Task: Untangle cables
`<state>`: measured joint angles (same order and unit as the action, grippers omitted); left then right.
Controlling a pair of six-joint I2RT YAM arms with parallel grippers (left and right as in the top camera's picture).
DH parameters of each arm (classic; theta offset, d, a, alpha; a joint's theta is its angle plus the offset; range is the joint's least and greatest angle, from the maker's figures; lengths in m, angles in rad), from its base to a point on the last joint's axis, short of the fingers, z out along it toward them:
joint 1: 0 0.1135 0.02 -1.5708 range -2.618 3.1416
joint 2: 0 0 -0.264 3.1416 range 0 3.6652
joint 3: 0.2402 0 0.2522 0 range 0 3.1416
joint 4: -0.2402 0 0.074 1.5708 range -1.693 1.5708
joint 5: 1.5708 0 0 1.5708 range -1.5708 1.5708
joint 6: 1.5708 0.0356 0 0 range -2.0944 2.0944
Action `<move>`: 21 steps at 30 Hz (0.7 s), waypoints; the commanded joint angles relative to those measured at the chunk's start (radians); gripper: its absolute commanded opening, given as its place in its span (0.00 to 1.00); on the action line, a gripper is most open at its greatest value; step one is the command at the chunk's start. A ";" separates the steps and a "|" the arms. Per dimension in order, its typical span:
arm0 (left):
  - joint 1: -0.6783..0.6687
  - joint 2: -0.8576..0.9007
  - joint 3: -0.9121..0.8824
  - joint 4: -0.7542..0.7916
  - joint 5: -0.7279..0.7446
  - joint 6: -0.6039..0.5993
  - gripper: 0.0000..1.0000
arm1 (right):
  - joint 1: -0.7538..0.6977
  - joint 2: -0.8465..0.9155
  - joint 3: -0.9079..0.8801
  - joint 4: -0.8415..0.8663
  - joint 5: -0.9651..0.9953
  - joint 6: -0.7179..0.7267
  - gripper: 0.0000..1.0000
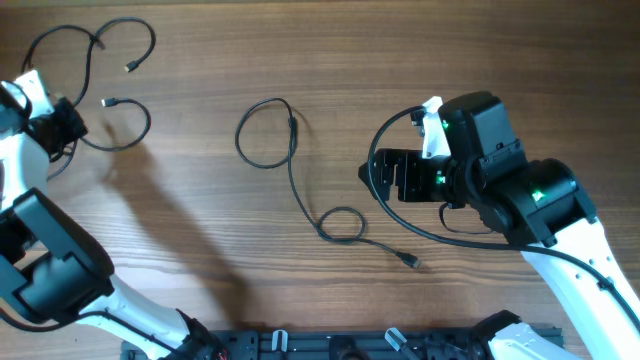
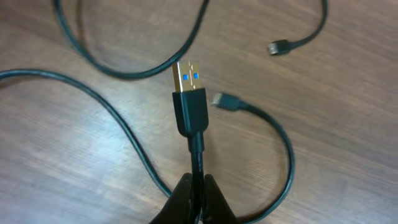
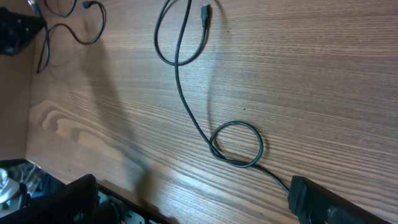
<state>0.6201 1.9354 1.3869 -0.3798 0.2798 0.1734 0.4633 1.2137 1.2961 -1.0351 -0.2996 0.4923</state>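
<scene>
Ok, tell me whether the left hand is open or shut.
Shut: the left hand pinches a cable just behind its gold USB plug.

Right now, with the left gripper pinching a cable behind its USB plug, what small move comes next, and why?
Probably pull the held cable away from the second cable. The left gripper is shut just behind the gold plug, and the second cable's small end lies right beside it. The right gripper is open and holds nothing.

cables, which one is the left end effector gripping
The cable with the wide gold USB plug, pinched by the left end effector; the small-plug ends lie free.
</scene>
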 commanded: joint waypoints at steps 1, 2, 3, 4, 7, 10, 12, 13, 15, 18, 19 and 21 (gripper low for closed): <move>-0.021 0.005 0.006 0.021 0.023 -0.009 0.10 | 0.001 0.007 0.005 0.002 -0.016 -0.018 1.00; -0.021 0.011 0.006 0.024 0.023 -0.009 0.10 | 0.001 0.007 0.005 0.002 -0.016 -0.018 1.00; -0.021 0.023 0.006 0.024 0.023 -0.009 0.12 | 0.001 0.007 0.005 0.001 -0.016 -0.018 1.00; -0.020 0.034 0.006 0.024 0.021 -0.009 0.20 | 0.001 0.007 0.005 0.000 -0.016 -0.018 1.00; -0.019 0.049 0.006 0.025 0.019 -0.009 0.59 | 0.001 0.007 0.005 -0.003 -0.017 -0.012 1.00; -0.020 0.049 0.006 0.027 0.019 -0.010 0.68 | 0.001 0.007 0.005 -0.005 -0.017 -0.012 1.00; -0.020 0.047 0.006 0.027 0.019 -0.016 0.66 | 0.001 0.007 0.005 -0.006 -0.017 -0.012 1.00; -0.020 0.040 0.007 0.028 0.020 -0.043 0.66 | 0.001 0.007 0.005 -0.006 -0.017 -0.013 1.00; -0.020 0.013 0.007 0.030 0.028 -0.091 0.65 | 0.001 0.006 0.005 -0.016 -0.016 -0.016 1.00; -0.023 -0.055 0.007 0.055 0.106 -0.186 0.61 | 0.001 0.006 0.005 -0.021 -0.016 -0.018 1.00; -0.027 -0.088 0.007 0.076 0.163 -0.247 0.67 | 0.001 0.006 0.005 -0.021 -0.016 -0.018 1.00; -0.046 -0.153 0.007 0.123 0.284 -0.396 0.73 | 0.001 0.006 0.005 -0.024 -0.016 -0.019 1.00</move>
<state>0.5991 1.9289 1.3857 -0.3119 0.3630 0.0071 0.4633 1.2137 1.2961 -1.0546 -0.2996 0.4927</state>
